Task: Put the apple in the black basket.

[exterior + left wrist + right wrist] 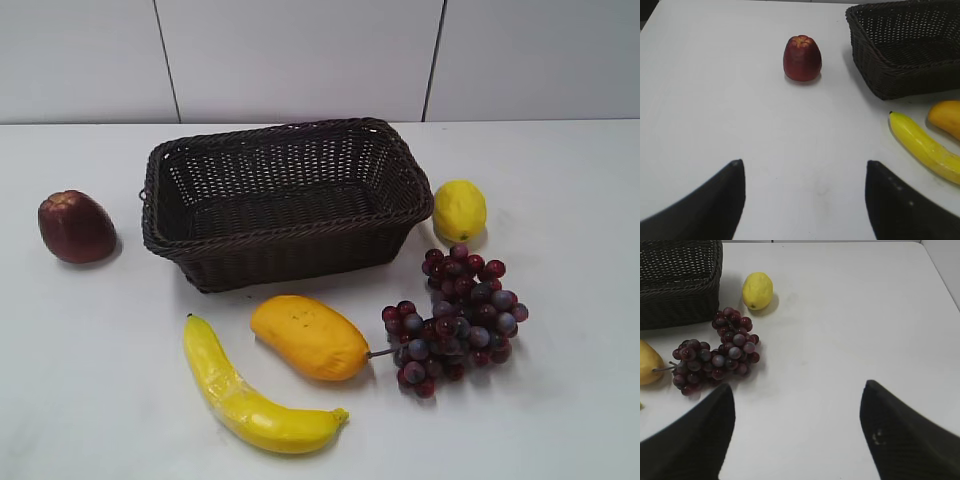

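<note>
Fruit lies scattered across a white table (560, 400), nearest the camera in the exterior view a single banana (250, 395) at lower centre, curving toward the lower right. Just above it sits one orange-yellow mango (308, 336), its right end close to the stem of one bunch of red-purple grapes (455, 320) at right of centre. Above the grapes, one lemon (459, 210) rests just beside the right end of the black basket (285, 200), which fills the middle of the frame with nothing visible inside it. The apple (76, 227) stands alone at the left edge, well apart from the basket's left end, with bare table between them. Behind the table runs a pale panelled wall (300, 55) with dark vertical seams.

In the left wrist view the left gripper (805, 200) has its jaws spread wide and holds nothing; the apple sits upright at upper centre of that frame, straight ahead across clear table. In the right wrist view the right gripper (797, 432) is likewise spread wide with nothing between its jaws, the grapes and lemon at its upper left.
</note>
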Robot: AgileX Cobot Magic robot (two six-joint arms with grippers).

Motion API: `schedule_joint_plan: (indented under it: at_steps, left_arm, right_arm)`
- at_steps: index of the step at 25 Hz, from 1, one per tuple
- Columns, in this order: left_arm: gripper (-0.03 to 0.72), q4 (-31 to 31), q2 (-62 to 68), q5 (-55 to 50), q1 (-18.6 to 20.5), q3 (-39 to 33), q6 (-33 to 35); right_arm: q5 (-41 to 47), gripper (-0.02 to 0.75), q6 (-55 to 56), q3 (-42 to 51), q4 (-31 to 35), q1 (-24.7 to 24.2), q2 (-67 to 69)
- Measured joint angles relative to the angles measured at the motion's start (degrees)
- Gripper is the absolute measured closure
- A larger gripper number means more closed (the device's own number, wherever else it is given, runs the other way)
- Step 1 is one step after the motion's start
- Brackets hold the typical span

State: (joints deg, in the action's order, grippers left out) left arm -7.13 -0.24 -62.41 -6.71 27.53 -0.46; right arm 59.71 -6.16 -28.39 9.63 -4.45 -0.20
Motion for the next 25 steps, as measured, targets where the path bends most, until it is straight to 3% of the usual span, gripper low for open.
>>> schedule_joint_plan:
  at_steps: [17, 25]
  left_arm:
    - [0.128, 0.1, 0.1, 4.6, 0.0, 2.4, 0.1]
    - [0.128, 0.6, 13.2, 11.2, 0.0, 4.9, 0.5]
  right_arm:
    - [0.0, 0.150, 0.0, 0.0, 0.0, 0.0, 0.0]
    - [0.0, 0.150, 0.0, 0.0, 0.0, 0.0, 0.0]
